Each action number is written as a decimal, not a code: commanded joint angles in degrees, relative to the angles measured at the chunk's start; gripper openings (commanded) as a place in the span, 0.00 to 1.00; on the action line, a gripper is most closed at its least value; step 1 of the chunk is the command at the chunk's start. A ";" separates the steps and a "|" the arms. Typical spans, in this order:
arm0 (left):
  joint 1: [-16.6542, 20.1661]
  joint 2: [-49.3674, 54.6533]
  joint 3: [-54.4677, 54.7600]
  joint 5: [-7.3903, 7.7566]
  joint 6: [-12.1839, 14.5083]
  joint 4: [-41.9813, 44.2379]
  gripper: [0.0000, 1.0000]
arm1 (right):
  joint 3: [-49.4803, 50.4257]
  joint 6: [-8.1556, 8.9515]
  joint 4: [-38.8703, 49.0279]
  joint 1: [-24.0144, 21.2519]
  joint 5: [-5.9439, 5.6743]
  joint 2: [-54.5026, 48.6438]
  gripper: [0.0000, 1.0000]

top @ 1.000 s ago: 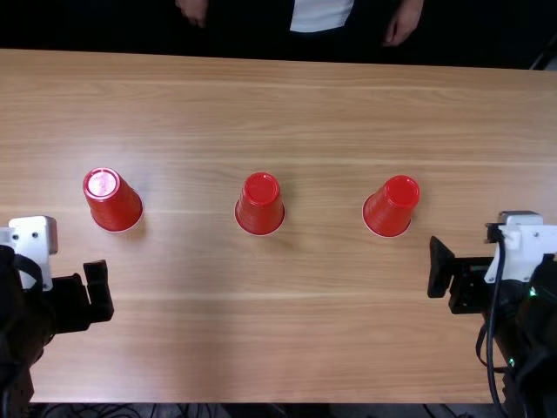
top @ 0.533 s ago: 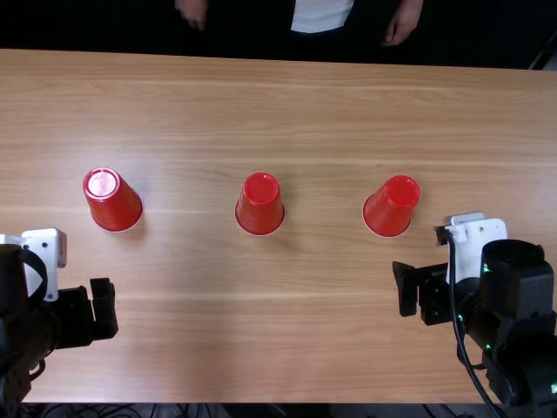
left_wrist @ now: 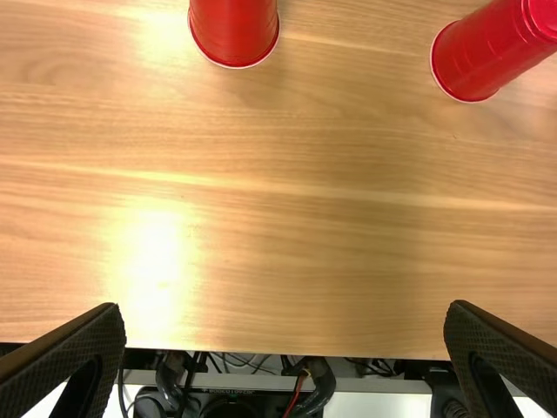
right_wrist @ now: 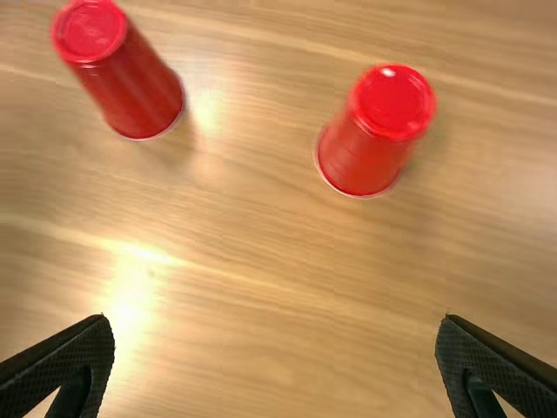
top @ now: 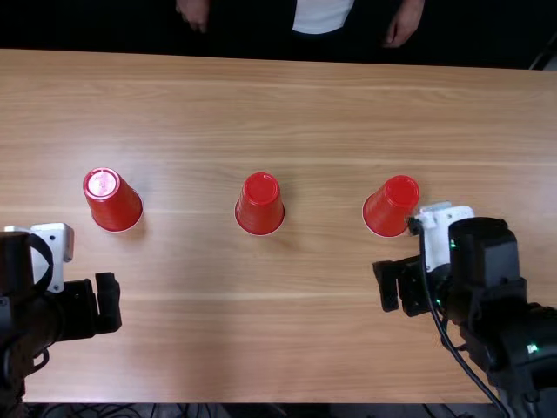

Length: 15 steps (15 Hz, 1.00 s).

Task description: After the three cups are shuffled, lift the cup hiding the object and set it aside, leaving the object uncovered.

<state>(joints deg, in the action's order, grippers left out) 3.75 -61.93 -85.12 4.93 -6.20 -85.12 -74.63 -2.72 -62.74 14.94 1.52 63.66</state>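
Note:
Three red cups stand upside down in a row on the wooden table (top: pixel 278 104): the left cup (top: pixel 111 200), the middle cup (top: pixel 259 204) and the right cup (top: pixel 391 206). No hidden object shows. My left gripper (top: pixel 83 309) sits near the table's front edge, in front of the left cup, open and holding nothing. Its wrist view has two cups (left_wrist: pixel 233 30) (left_wrist: pixel 492 48) beyond its open gripper (left_wrist: pixel 278 383). My right gripper (top: pixel 409 289) hangs open just in front of the right cup, not touching it. Ahead of that gripper (right_wrist: pixel 278 374) are two cups (right_wrist: pixel 117 78) (right_wrist: pixel 376 131).
The table's near edge (left_wrist: pixel 278 353) lies close under the left gripper, with cables below it. Bare wood stretches between the cups and behind them to the far edge (top: pixel 278 54).
My right arm has swung left and forward from the table's right side to just in front of the right cup. The left arm shifted only slightly. The cups stayed put.

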 commanded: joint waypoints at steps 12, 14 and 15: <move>-0.50 -0.56 2.15 -4.08 3.77 1.27 1.00 | -14.67 -0.02 13.85 11.96 0.38 25.02 1.00; -0.67 -2.40 2.15 -4.19 5.46 1.27 1.00 | -15.90 -0.02 15.22 13.19 0.38 28.28 1.00; -1.02 -2.49 2.07 -5.14 6.51 1.38 1.00 | -16.07 -0.02 16.27 13.36 0.38 29.59 1.00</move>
<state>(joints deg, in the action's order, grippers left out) 3.29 -64.27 -83.90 0.64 -1.48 -83.83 -88.60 -2.85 -46.30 27.77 1.89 92.68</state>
